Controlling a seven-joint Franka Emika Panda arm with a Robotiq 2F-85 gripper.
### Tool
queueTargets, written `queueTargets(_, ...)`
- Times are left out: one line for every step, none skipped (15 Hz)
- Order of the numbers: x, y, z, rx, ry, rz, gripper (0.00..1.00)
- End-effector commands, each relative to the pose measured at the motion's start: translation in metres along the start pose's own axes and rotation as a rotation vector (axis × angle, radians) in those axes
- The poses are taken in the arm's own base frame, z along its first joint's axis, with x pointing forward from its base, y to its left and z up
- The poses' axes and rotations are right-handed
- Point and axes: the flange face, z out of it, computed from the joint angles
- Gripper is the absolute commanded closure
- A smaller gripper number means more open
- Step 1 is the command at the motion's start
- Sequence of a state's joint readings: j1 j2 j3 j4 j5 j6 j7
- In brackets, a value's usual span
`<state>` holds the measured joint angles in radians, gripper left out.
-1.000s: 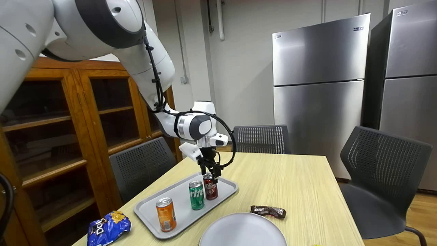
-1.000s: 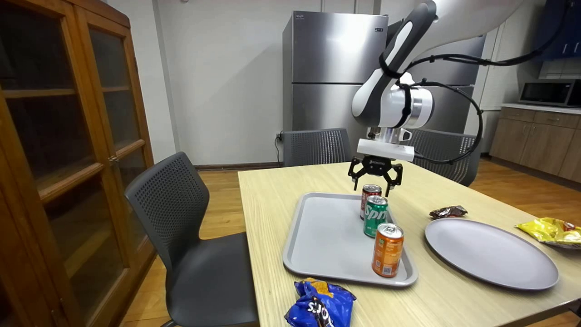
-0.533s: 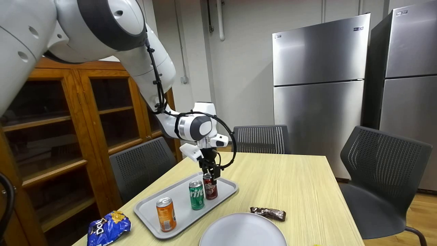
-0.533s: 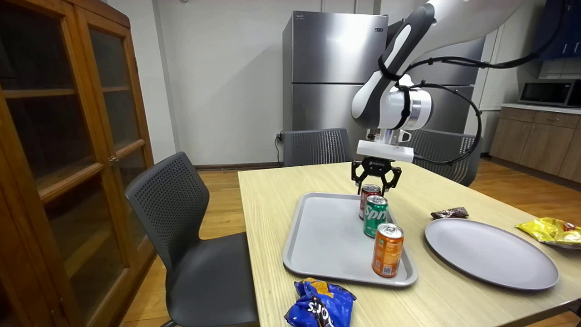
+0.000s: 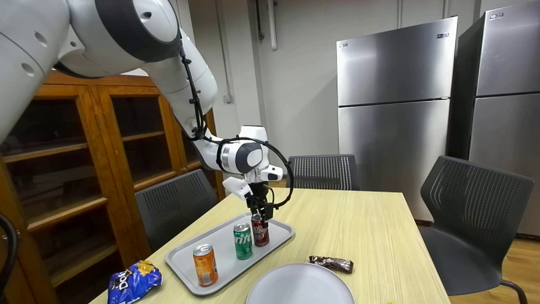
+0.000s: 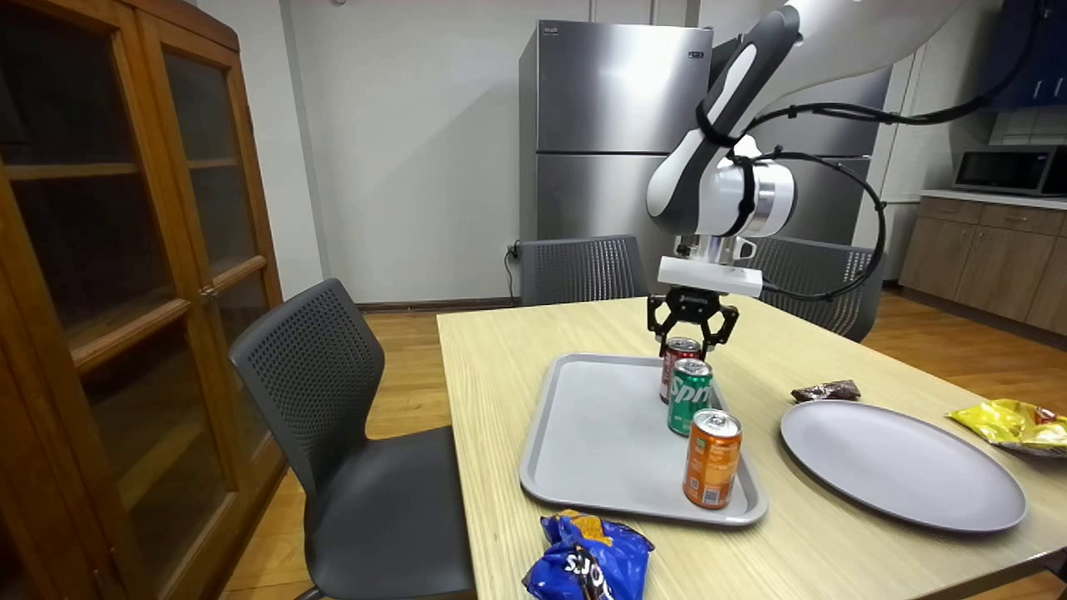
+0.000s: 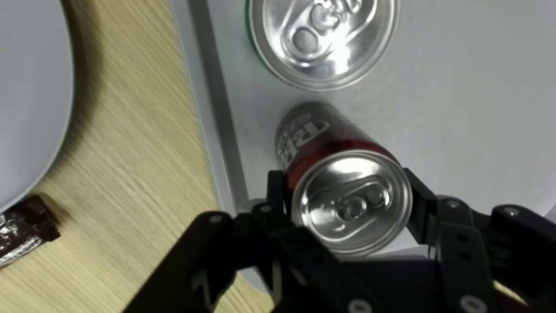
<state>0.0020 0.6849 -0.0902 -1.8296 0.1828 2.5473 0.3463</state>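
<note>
On smooth grey tray (image 6: 600, 417), black claw (image 7: 346, 195) pinching glossy cylindrical red metal can (image 7: 343, 178)

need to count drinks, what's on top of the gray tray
An orange can, a green Sprite can and a Dr Pepper can, the last clasped by the pincer, stand on the tray. What's beneath them is hidden.

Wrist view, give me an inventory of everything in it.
Table: one, pale wood, left side and bottom
Tray: one, grey, on the table
Dr Pepper can: one, dark red, on the tray
Sprite can: one, green with silver top, on the tray, at the top edge
Plate: one, grey, on the table, left edge
Wrapper: one, dark brown, on the table beside the plate
Gripper: one, black, closed on the Dr Pepper can
</note>
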Motion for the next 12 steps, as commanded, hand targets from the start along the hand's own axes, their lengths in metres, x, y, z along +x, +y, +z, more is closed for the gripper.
queueTargets(0.003, 0.005, -0.033, -0.009, 0.001, -0.044, 0.61)
queueTargets(0.003, 0.008, -0.040, -0.007, 0.002, -0.053, 0.61)
queueTargets(0.004, 0.011, -0.048, -0.007, 0.009, -0.060, 0.61)
queueTargets(0.005, 0.014, -0.055, -0.005, 0.015, -0.067, 0.61)
queueTargets(0.006, 0.018, -0.062, -0.004, 0.023, -0.072, 0.61)
queueTargets(0.007, 0.022, -0.068, -0.001, 0.023, -0.078, 0.61)
queueTargets(0.008, 0.027, -0.073, 0.003, 0.020, -0.083, 0.61)
queueTargets(0.009, 0.033, -0.077, 0.004, 0.018, -0.086, 0.61)
queueTargets(0.009, 0.041, -0.081, 0.004, 0.020, -0.087, 0.61)
queueTargets(0.010, 0.048, -0.083, 0.004, 0.023, -0.086, 0.61)
queueTargets(0.012, 0.056, -0.085, -0.003, 0.047, -0.065, 0.61)
queueTargets(0.012, 0.064, -0.087, 0.000, 0.046, -0.056, 0.61)
